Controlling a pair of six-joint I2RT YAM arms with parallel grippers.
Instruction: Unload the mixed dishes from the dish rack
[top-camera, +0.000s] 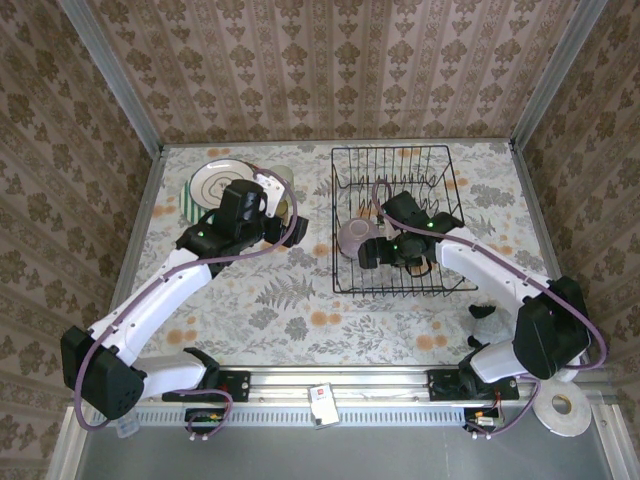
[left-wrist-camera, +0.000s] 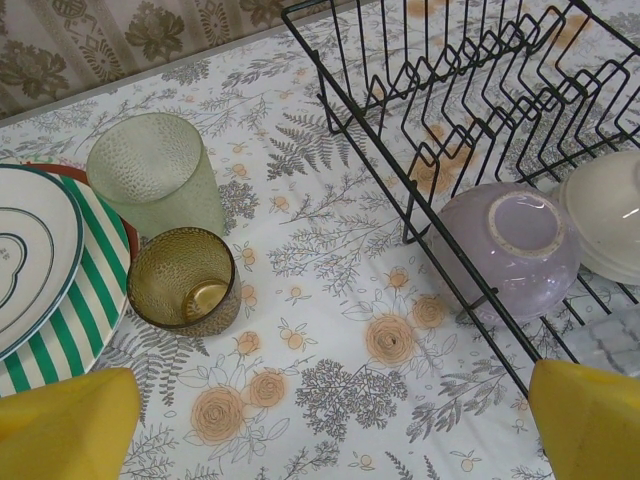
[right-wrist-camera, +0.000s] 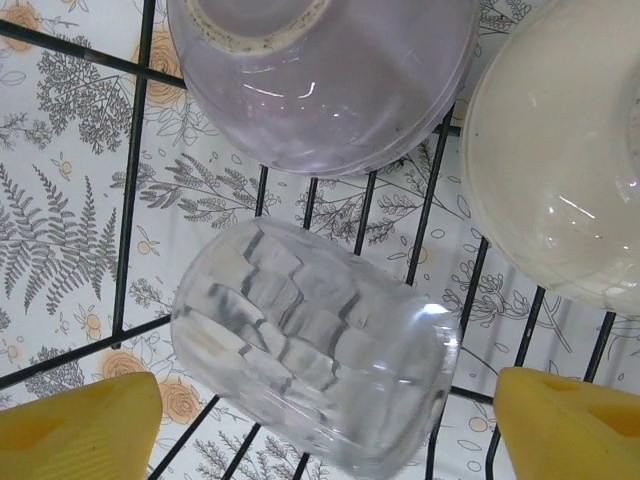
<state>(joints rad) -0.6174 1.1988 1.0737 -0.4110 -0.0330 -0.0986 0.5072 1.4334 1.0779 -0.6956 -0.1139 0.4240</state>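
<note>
The rack (top-camera: 392, 150) is set on the right half of the table (top-camera: 300, 310) and looks nearly emptied. Left of it, plates (left-wrist-camera: 70, 320) are stacked on the cloth, with a green cup (left-wrist-camera: 155, 175) and an amber cup (left-wrist-camera: 183, 280) stood just beside them. The left claw (left-wrist-camera: 330, 425) is held near that spot, fingers wide apart with nothing between them. Toward the rack's left side a lavender bowl (right-wrist-camera: 320, 80), foot turned up, and a cream bowl (right-wrist-camera: 560, 150) are found side by side. A clear glass (right-wrist-camera: 310, 360) is lying on its side on the wires just beside both. The right claw (right-wrist-camera: 325, 425) is poised directly over the glass, fingers spread to either side and not touching it. The glass's long axis is set slantwise, nearer to the line between the fingers than across it, so a turn of the wrist is probably called for before closing. The right arm is plainly the nearer.
</note>
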